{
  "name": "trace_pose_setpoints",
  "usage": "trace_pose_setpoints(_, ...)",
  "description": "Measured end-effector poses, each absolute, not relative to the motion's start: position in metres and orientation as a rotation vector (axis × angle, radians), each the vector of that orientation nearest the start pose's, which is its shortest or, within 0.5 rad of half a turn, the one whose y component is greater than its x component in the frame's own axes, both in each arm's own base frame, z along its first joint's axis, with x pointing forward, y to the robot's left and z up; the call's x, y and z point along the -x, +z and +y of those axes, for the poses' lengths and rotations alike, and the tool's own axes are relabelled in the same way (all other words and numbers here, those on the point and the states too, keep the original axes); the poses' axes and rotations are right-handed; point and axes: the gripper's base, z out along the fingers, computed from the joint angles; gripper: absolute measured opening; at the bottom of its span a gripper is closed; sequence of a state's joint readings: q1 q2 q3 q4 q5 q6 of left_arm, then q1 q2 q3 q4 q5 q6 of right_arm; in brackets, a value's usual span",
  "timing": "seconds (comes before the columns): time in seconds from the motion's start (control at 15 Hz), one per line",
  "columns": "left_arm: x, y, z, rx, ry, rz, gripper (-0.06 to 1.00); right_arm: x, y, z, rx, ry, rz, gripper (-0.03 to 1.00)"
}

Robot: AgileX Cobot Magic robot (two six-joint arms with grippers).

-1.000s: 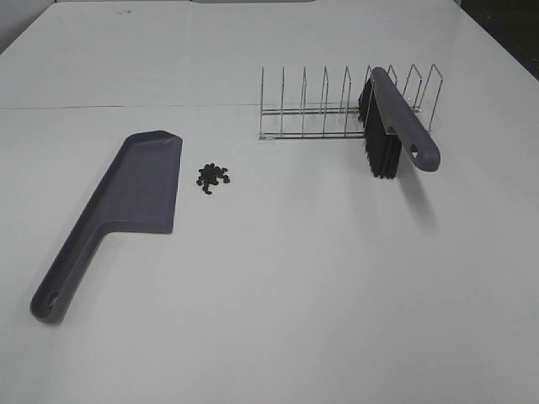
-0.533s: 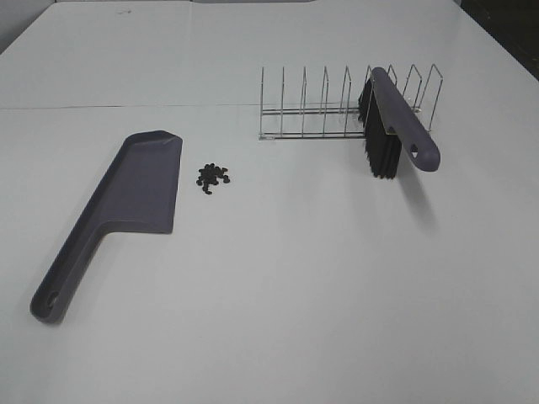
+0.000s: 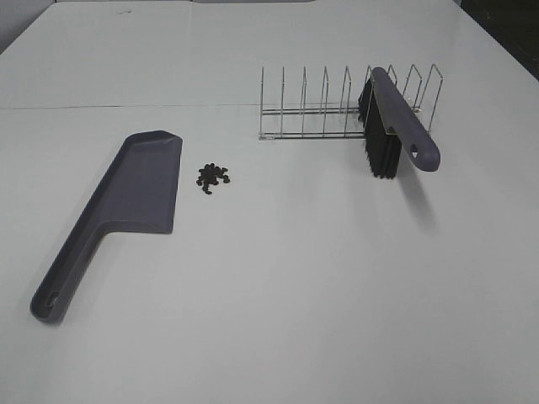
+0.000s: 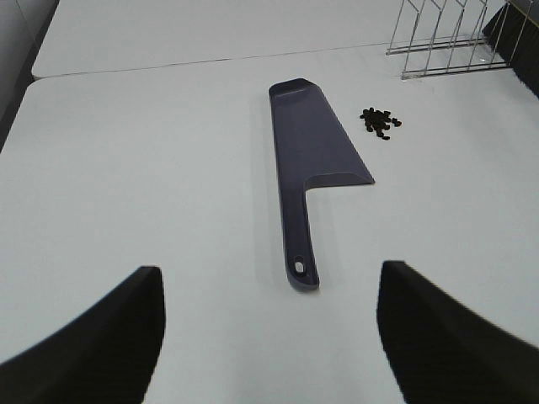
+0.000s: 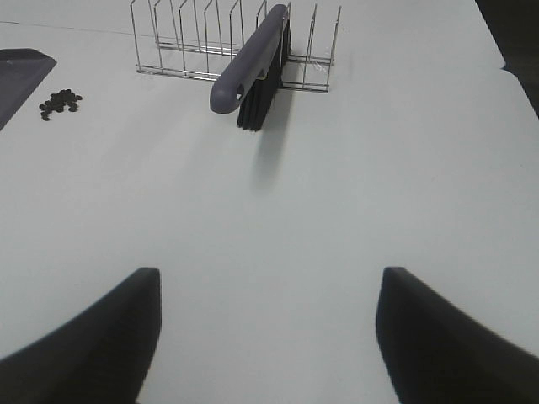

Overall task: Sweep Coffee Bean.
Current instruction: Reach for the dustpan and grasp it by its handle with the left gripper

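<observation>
Small, dark, rounded coffee beans (image 3: 214, 176), judged light and roll-prone, are better swept than pinched; the left gripper (image 4: 269, 332) and right gripper (image 5: 268, 332) are spread wide, empty.

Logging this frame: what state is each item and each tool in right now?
Grey-purple plastic dustpan: lying flat on the white table, untouched.
Small dark brown coffee beans: one loose pile beside the dustpan, not touching it, unswept.
Silver wire rack: standing upright.
Grey-purple-handled brush with black bristles: propped in the rack, bristles down, ungrasped.
Left tool: open, empty.
Right tool: open, empty.
</observation>
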State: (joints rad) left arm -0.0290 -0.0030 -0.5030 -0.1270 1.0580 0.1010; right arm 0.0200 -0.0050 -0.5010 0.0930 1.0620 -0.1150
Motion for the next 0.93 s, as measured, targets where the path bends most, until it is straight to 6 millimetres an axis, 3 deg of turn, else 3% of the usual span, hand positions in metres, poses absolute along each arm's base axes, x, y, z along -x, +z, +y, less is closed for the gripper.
trace_pose_setpoints(0.93,0.0062,0.2788,-0.0099,-0.138,-0.106,2.026,0.67,0.0062,0.2777,0.0073,0.142,0.052,2.032,0.63)
